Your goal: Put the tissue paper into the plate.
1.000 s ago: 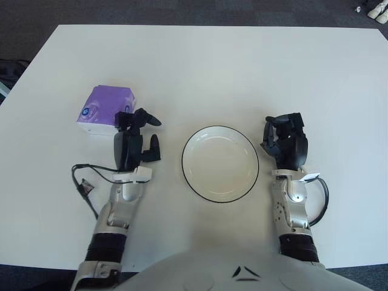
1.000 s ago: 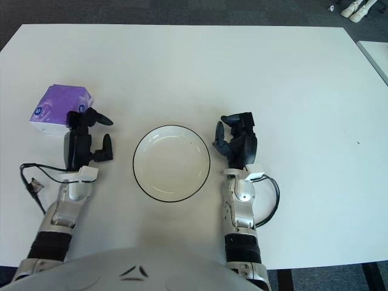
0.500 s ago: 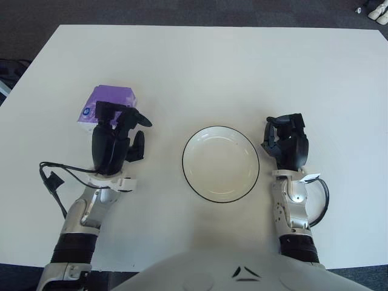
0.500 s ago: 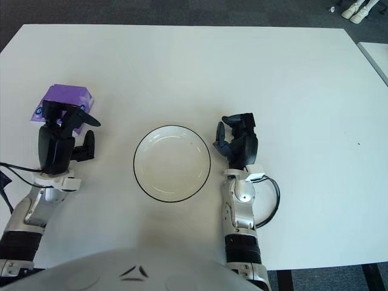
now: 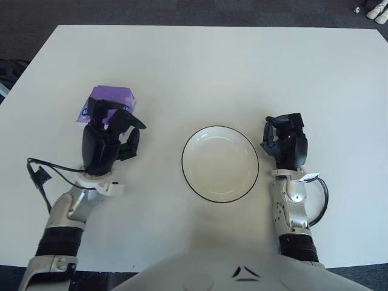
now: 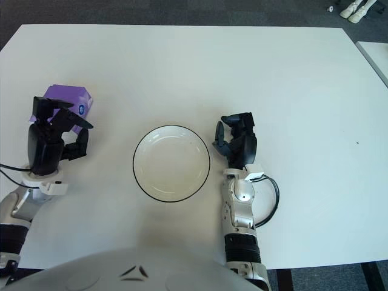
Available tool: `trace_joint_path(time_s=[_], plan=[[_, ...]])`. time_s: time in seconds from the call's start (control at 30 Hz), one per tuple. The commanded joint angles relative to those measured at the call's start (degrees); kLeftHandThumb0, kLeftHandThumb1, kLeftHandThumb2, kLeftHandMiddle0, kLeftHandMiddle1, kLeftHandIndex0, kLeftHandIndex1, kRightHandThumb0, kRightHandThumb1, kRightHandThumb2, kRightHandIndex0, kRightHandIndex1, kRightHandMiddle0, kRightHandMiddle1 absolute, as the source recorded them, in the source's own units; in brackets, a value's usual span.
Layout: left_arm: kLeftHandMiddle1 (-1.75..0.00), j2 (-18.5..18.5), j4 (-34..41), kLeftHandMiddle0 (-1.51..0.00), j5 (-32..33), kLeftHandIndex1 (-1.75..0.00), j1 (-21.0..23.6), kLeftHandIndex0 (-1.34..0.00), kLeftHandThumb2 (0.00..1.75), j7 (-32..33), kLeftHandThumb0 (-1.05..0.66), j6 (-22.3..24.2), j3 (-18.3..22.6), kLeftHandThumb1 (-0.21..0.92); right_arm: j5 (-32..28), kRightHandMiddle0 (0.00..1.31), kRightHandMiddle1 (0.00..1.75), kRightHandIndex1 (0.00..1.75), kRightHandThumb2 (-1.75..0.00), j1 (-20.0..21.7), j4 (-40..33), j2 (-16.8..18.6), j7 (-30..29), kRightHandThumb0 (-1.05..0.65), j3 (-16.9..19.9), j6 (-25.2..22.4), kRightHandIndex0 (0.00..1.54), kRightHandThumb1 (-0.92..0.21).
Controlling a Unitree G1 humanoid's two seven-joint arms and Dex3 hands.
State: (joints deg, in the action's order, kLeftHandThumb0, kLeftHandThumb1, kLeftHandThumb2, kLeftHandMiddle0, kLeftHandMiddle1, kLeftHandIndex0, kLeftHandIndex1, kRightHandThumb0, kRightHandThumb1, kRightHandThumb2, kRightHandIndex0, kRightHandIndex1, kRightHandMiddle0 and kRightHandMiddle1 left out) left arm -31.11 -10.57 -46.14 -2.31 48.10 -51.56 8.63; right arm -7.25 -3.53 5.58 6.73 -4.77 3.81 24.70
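The left hand [image 5: 109, 136] has swung out to the left and now covers the near edge of the purple tissue pack [image 5: 112, 97], fingers spread and not yet gripping, so the pickup looks imminent. The pack lies just beyond that hand, well left of the empty plate [image 5: 220, 163]. The right hand [image 5: 285, 142] shows just right of the plate, fingers curled and holding nothing.

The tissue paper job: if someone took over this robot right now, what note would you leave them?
Left hand: fingers open over the near edge of the purple tissue pack, no grasp visible yet.
Right hand: idle, just right of the plate.
The plate holds nothing and sits mid-table; the pack lies to its left.
Done: reach only.
Left: grasp the pack, carry it right, set it in the plate.
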Motion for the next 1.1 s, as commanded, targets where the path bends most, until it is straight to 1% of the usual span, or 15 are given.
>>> trace_joint_path(time_s=[0.0,0.37,1.0,1.03,1.07], plan=[[-1.71,-1.2,-0.8,-0.53,-1.7,-1.75,0.7,-0.52,1.18,2.4,-0.44,-1.0,0.8,0.43,-1.2,0.34,1.75,1.35,-0.88,-5.0,7.9,3.2,-0.1,-0.38,-0.1,-1.6,0.50,-0.67],[-1.71,-1.8,-1.7,-0.52,-2.4,-1.75,1.2,-0.52,1.18,3.9,-0.46,-1.2,0.4,0.43,-1.1,0.34,1.75,1.35,-0.87,-4.8,8.2,3.3,-0.1,-0.38,-0.1,-1.4,0.50,-0.67],[-1.71,-2.0,-1.4,-0.53,-2.3,-1.75,0.7,-0.52,1.19,4.0,-0.46,-1.5,0.6,0.43,-1.0,0.34,1.75,1.35,-0.87,-5.4,7.7,3.4,-0.1,-0.38,-0.4,-1.3,0.50,-0.68],[-1.71,-4.9,6.7,-0.53,-2.0,-1.75,-4.7,-0.52,1.19,-8.7,-0.46,7.5,5.9,0.43,-1.0,0.34,1.75,1.35,-0.87,-5.4,7.5,3.4,-0.2,-0.38,-0.3,-1.7,0.50,-0.68],[-1.09,-7.0,12.7,-0.34,-1.8,-1.12,-8.7,-0.34,1.01,-18.3,-0.67,14.2,9.8,0.52,-1.1,0.34,1.75,1.35,-0.88,-5.4,7.4,3.3,-0.3,-0.38,-0.2,-2.1,0.50,-0.67]])
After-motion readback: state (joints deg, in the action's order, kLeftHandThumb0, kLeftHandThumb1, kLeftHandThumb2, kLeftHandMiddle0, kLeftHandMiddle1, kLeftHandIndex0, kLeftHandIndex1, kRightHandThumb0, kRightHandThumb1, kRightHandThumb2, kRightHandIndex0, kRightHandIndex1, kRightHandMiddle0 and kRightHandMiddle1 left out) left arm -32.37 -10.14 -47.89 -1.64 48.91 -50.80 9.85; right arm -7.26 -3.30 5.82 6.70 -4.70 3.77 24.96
